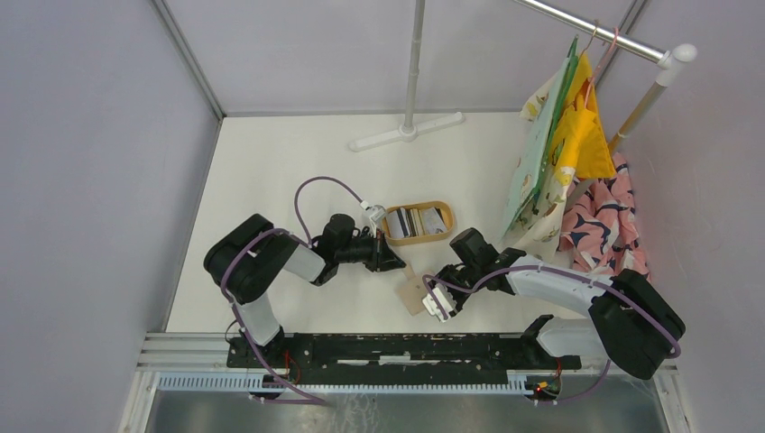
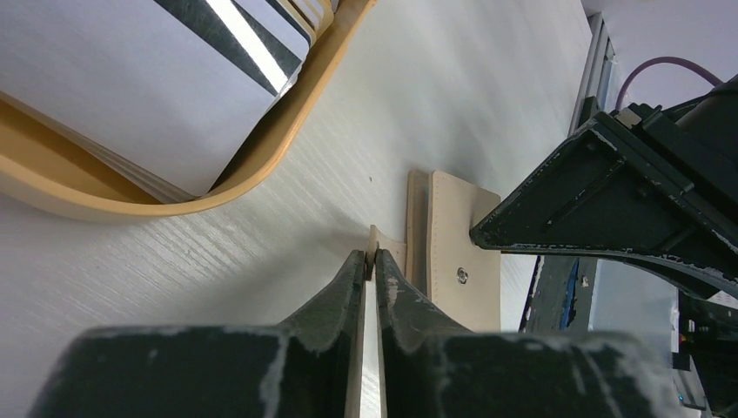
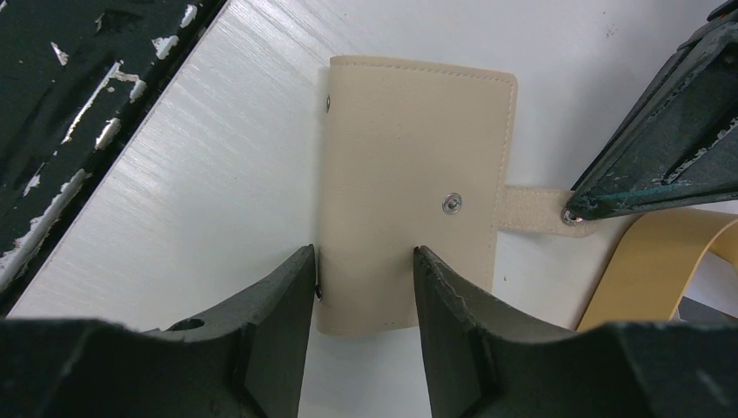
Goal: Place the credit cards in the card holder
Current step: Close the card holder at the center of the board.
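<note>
The beige card holder (image 1: pixel 413 290) (image 3: pixel 409 148) lies closed and flat on the white table between the two arms. Its snap strap (image 3: pixel 531 211) sticks out toward the left arm. My left gripper (image 1: pixel 401 263) (image 2: pixel 372 259) is shut on the end of that strap (image 2: pixel 388 249). My right gripper (image 1: pixel 439 305) (image 3: pixel 365 257) is open over the holder's near end, one finger at its spine edge and the other above its cover. The credit cards (image 1: pixel 415 221) (image 2: pixel 130 87), white, grey and black-striped, lie stacked in the oval wooden tray (image 1: pixel 447 216) (image 2: pixel 261 165).
A white stand base (image 1: pixel 406 133) sits at the back of the table. Cloth items (image 1: pixel 564 153) hang from a rail at the right. A black rail (image 1: pixel 397 347) (image 3: pixel 78 113) runs along the table's near edge, close to the card holder.
</note>
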Controlling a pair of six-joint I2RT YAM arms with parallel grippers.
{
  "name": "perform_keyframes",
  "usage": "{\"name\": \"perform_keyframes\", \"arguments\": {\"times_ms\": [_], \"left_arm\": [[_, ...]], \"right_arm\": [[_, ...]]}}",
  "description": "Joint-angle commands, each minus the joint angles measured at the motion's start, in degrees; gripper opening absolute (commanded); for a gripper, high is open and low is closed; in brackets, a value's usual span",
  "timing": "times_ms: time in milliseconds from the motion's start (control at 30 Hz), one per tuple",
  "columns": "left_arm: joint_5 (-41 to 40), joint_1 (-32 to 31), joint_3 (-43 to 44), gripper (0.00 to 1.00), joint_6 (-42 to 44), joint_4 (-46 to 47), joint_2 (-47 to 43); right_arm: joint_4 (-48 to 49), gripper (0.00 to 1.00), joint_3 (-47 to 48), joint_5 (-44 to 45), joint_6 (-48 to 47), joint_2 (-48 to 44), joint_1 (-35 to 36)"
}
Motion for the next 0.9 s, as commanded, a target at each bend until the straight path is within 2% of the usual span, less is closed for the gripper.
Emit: {"name": "perform_keyframes", "arguments": {"times_ms": [0, 100, 267, 433, 600, 800, 867], "left_arm": [[1.2, 0.5, 1.2, 0.11, -1.4, 1.9, -0.2], [1.1, 0.7, 1.4, 0.08, -1.1, 1.3, -0.5], [1.2, 0.7, 1.4, 0.21, -0.6, 0.8, -1.0], [1.4, 0.8, 1.5, 0.21, -0.1, 0.5, -1.4], [1.6, 1.1, 1.5, 0.15, 0.1, 0.2, -1.5], [1.8, 1.2, 1.6, 0.14, 0.2, 0.3, -1.3], [2.4, 1.2, 1.6, 0.05, 0.2, 0.5, -1.1]], "right_arm": [[-1.1, 0.51, 0.7, 0.8, -0.4, 0.5, 0.6], [-1.2, 0.51, 0.7, 0.8, -0.5, 0.5, 0.6], [-1.3, 0.51, 0.8, 1.0, -0.5, 0.6, 0.7], [-1.3, 0.51, 0.9, 1.0, -0.5, 0.8, 0.7], [-1.4, 0.51, 0.9, 1.1, -0.5, 0.9, 0.8], [-1.4, 0.51, 1.0, 1.2, -0.5, 1.0, 0.8], [-1.5, 0.51, 1.0, 1.2, -0.5, 1.1, 0.8]]}}
